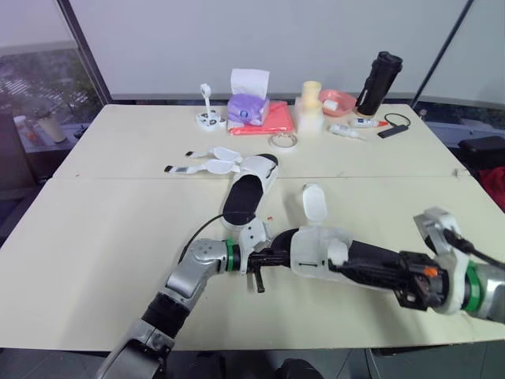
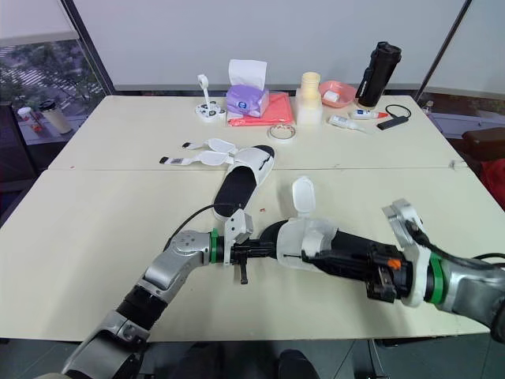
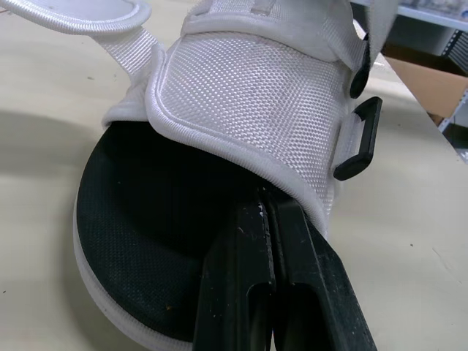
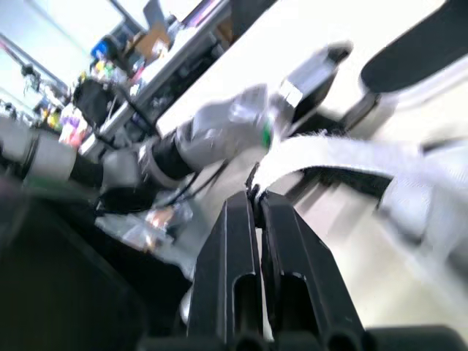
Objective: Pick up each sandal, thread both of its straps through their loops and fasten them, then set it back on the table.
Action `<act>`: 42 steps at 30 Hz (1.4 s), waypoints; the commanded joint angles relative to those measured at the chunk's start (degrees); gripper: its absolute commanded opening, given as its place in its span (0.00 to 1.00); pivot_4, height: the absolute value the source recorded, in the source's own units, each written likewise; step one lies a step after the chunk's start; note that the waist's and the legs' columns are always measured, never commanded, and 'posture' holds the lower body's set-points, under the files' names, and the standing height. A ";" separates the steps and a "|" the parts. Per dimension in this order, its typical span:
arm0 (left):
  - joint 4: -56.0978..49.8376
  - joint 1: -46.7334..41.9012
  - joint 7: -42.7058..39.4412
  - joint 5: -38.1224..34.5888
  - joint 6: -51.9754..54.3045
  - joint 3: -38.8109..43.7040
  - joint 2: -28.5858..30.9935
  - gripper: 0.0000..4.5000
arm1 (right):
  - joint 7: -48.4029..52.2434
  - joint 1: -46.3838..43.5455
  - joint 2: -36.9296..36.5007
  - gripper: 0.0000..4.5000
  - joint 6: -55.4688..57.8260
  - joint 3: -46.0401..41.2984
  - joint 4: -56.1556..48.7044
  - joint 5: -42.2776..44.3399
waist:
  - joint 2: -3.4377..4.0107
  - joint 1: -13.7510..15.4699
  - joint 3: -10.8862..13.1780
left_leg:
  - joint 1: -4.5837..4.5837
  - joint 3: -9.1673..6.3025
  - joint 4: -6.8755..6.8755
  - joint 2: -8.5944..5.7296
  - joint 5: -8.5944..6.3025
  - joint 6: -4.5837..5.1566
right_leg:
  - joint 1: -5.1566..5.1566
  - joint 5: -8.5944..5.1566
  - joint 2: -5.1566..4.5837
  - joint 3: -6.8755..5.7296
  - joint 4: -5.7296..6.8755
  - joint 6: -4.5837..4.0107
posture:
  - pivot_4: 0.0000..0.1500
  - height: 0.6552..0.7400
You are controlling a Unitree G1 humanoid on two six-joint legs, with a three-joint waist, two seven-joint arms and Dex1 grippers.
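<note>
The near sandal (image 1: 314, 251) is being held at the front of the table (image 1: 102, 237), its woven upper being pinched by the closed left gripper (image 3: 267, 196) and its strap (image 4: 344, 157) by the closed right gripper (image 4: 254, 196). It is being judged light, with limp straps, so the woven upper is being held to keep it steady.

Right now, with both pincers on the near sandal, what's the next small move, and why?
Probably open the right pincer, shut on a white strap, and move it over to the other strap. The left pincer is clamped on the upper of the held sandal, steadying it, and the strap in the right pincer looks already threaded through its loop.
</note>
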 commanded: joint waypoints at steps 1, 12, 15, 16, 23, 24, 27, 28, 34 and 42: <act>3.03 1.38 0.60 3.01 1.30 -1.85 0.46 0.00 | -6.34 -4.68 3.75 0.01 0.32 1.52 7.11 1.41 | 0.00 -0.05 0.00 | -0.01 0.00 0.00 -0.03 0.03 0.04 | 0.00 0.01 -0.07 -0.01 0.00 0.02 | 1.00 1.00; 0.40 3.29 1.76 2.57 2.64 -1.10 1.91 0.00 | -15.44 -12.61 8.85 0.91 0.89 -0.15 13.76 1.76 | 0.07 -0.39 -0.03 | -0.06 0.06 -0.18 -0.16 0.14 0.23 | -0.15 0.05 -0.36 -0.05 0.02 0.11 | 1.00 1.00; 0.25 3.30 1.90 2.52 2.76 -1.14 1.89 0.00 | -14.42 -15.99 6.34 0.99 -0.46 0.27 13.92 -2.72 | 0.10 -0.41 -0.05 | -0.05 0.09 -0.21 -0.18 0.15 0.23 | -0.19 0.05 -0.35 -0.04 0.03 0.11 | 1.00 1.00; 0.26 3.25 1.93 2.51 2.79 -1.14 1.86 0.00 | -14.09 -17.22 5.53 0.99 -1.13 0.95 14.09 -4.91 | 0.11 -0.40 -0.06 | -0.06 0.09 -0.20 -0.17 0.15 0.23 | -0.20 0.05 -0.35 -0.04 0.03 0.11 | 1.00 1.00; 1.55 2.26 1.94 2.68 2.30 -1.32 1.19 0.00 | -10.20 -26.69 1.63 0.99 -4.77 13.46 22.07 -24.82 | 0.13 -0.34 -0.07 | -0.07 0.10 -0.21 -0.18 0.15 0.24 | -0.25 0.05 -0.40 -0.04 0.03 0.11 | 1.00 1.00; 1.67 2.19 2.00 2.70 2.21 -1.32 1.10 0.00 | -8.74 -27.29 1.30 0.99 -4.95 15.04 23.25 -26.77 | 0.13 -0.23 -0.07 | -0.08 0.10 -0.21 -0.17 0.15 0.24 | -0.27 0.05 -0.40 -0.04 0.03 0.11 | 1.00 1.00; 1.76 2.24 2.28 2.73 2.09 -1.26 0.85 0.00 | -4.72 -28.20 0.88 0.99 -5.03 18.14 25.59 -30.70 | 0.13 -0.15 -0.07 | -0.12 0.10 -0.22 -0.17 0.15 0.24 | -0.29 0.05 -0.44 -0.04 0.03 0.12 | 1.00 1.00; 1.77 2.31 2.39 2.75 2.05 -1.21 0.78 0.00 | -3.80 -28.56 1.10 0.99 -4.93 18.58 26.26 -31.53 | 0.13 -0.17 -0.07 | -0.12 0.09 -0.21 -0.17 0.15 0.25 | -0.29 0.05 -0.46 -0.04 0.03 0.12 | 1.00 1.00; 1.22 3.22 3.08 2.75 2.06 -0.95 0.71 0.00 | -0.93 -30.69 3.54 0.80 -3.41 17.58 28.51 -32.48 | 0.14 -0.28 -0.07 | -0.11 0.07 -0.19 -0.17 0.19 0.29 | -0.28 0.07 -0.47 -0.04 0.05 0.13 | 1.00 1.00; 0.63 3.76 3.50 2.76 2.22 -0.93 1.03 0.00 | 0.62 -30.19 4.92 0.02 1.49 13.24 26.82 -29.93 | 0.14 -0.26 -0.07 | -0.12 0.06 -0.21 -0.17 0.19 0.29 | -0.28 0.07 -0.47 -0.05 0.04 0.13 | 1.00 1.00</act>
